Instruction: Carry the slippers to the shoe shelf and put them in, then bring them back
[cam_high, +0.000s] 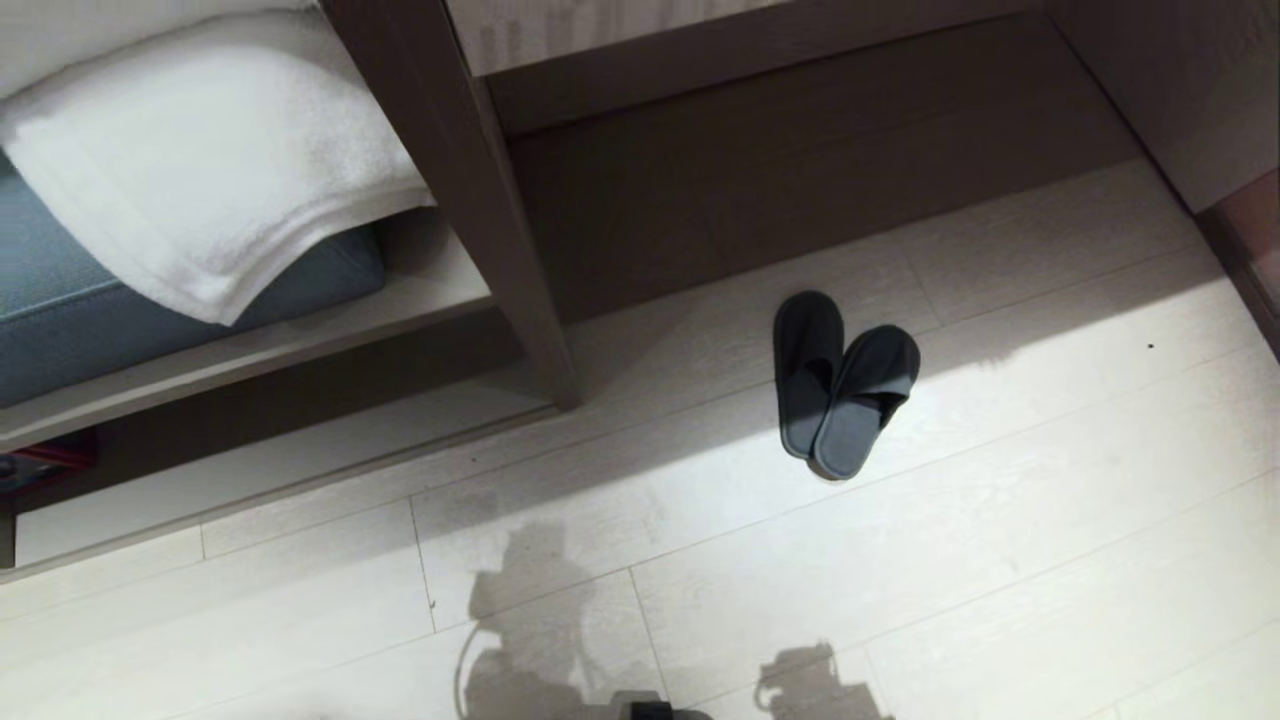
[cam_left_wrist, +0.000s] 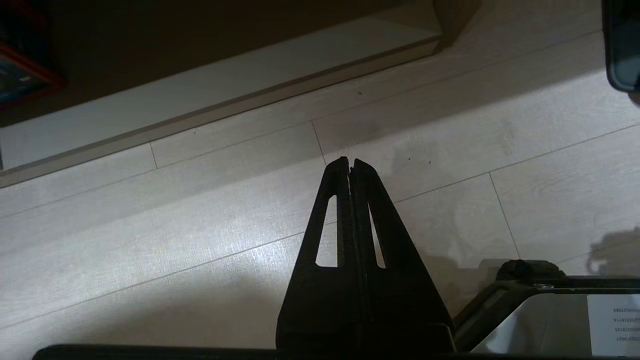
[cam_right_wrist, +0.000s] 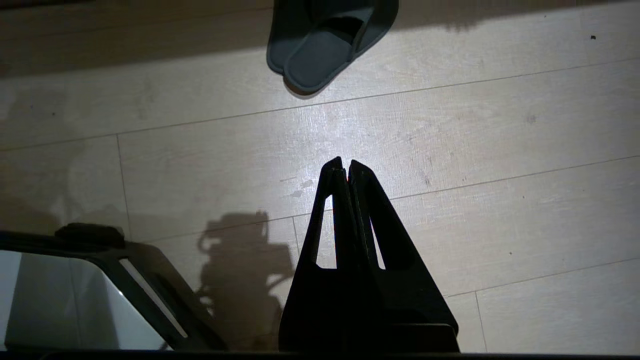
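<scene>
The slippers (cam_high: 843, 385) lie as an overlapping pair on the pale floor (cam_high: 1000, 520), toes toward the dark recess behind them, heels toward you. A taupe post (cam_high: 470, 200) stands well to their left; beyond it a white towel (cam_high: 200, 150) drapes over a blue cushion (cam_high: 60, 310). An open low shelf cubby is visible beneath them.

Both arms hang parked over the floor, well short of the slippers. Your left gripper (cam_left_wrist: 351, 162) has its fingers pressed together on nothing. Your right gripper (cam_right_wrist: 345, 162) is likewise closed and empty, with the slippers ahead of it.

The step in hand looks like the first approach. Before reaching, part the right fingers. Come in low at the heel end, where the two soles overlap, so one pinch can catch both thin soles; the fabric is soft and may fold.
</scene>
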